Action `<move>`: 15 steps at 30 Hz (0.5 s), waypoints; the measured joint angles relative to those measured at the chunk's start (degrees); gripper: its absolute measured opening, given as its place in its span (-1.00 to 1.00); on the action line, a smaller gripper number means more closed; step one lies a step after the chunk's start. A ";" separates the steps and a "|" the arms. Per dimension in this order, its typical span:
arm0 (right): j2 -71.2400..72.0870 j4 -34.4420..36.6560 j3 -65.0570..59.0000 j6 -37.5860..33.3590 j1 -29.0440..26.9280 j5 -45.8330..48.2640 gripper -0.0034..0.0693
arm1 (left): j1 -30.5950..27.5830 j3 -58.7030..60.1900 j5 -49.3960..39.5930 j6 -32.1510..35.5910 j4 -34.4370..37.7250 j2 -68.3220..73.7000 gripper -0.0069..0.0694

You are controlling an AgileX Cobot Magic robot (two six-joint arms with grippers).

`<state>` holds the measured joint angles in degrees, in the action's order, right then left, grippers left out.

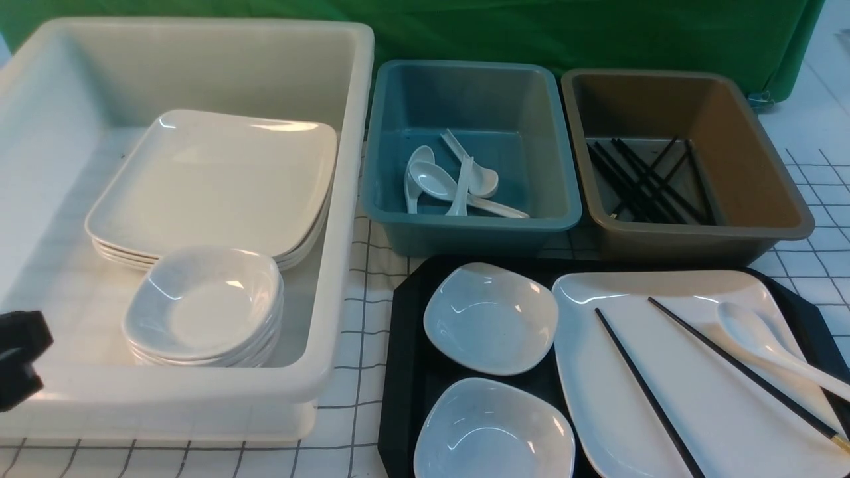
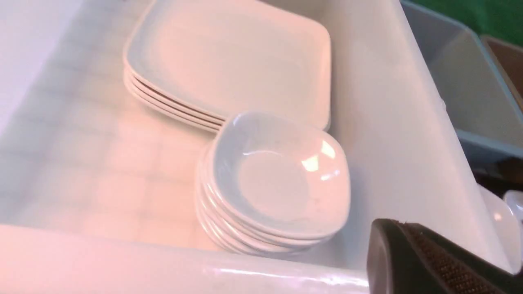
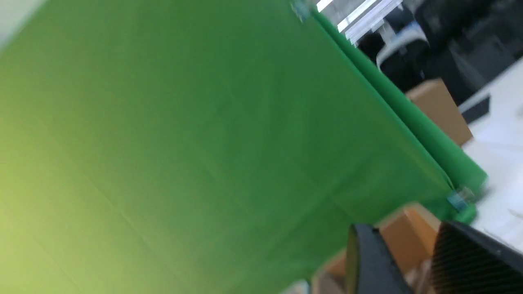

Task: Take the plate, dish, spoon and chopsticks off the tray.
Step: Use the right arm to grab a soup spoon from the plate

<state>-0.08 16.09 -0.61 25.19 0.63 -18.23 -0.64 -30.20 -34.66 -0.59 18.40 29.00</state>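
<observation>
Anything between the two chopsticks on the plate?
Nothing. The front view shows only bare plate between the left chopstick and the right chopstick. The spoon sits right of both.

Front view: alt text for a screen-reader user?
A black tray at front right holds a white plate carrying two chopsticks and a spoon, beside two small dishes. Behind and left stand a white tub of stacked crockery, a blue tub of spoons and a brown tub of more chopsticks.
</observation>
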 joint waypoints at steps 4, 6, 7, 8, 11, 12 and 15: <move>-0.25 -5.06 6.42 2.12 1.44 9.82 -0.53 | 0.00 -0.44 0.51 8.92 7.07 1.83 -0.76; -2.84 -7.87 14.58 0.41 3.69 19.54 -0.77 | 0.00 -1.82 -0.20 10.88 8.89 4.30 -0.76; -4.45 -8.43 17.70 -1.47 4.70 23.01 -0.82 | 0.00 -2.68 -1.20 11.15 9.18 5.68 -0.76; -6.99 -8.88 21.58 -4.38 6.08 27.36 -0.86 | 0.00 -4.01 -2.70 11.47 9.51 7.67 -0.76; -16.19 -9.56 32.05 -11.95 10.63 41.24 -0.89 | 0.00 -9.38 -8.50 12.73 10.01 14.87 -0.76; -19.88 -9.69 35.40 -13.99 12.04 45.80 -0.89 | 0.00 -11.42 -10.82 12.92 10.08 17.28 -0.76; -30.08 -10.68 43.37 -19.01 14.91 56.98 -0.89 | 0.00 -16.74 -17.29 14.68 11.09 23.27 -0.76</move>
<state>-30.16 5.41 42.76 6.17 15.54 38.75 -0.64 -46.94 -51.95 14.09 29.49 52.27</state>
